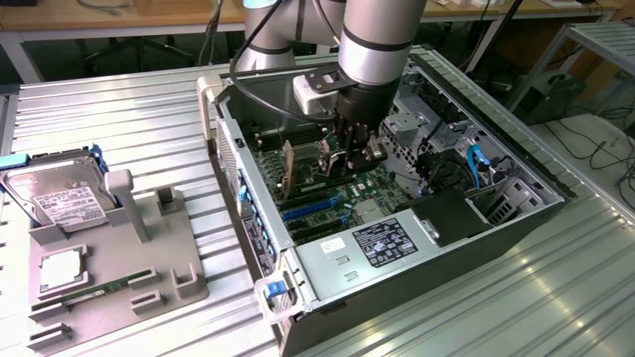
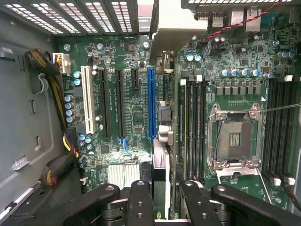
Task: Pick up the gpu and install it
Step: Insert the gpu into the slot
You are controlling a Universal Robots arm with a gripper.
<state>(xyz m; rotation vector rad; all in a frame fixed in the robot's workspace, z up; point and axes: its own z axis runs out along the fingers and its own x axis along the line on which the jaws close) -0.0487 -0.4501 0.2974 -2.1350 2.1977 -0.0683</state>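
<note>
Metal bench, open PC case (image 1: 516, 160); arm vertical inside, gripper (image 1: 349, 152) pinching gpu (image 2: 160, 188) edge-on above motherboard (image 2: 225, 70).

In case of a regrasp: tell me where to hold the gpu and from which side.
Probably the top edge, from above, fingers on its two flat faces: the gpu stands on edge by the blue slot, so its lower edge must stay free.

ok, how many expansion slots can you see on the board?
5: white slot by the cables, two long black slots, short black slot, blue slot next to the gpu. The gpu may hide more.
</note>
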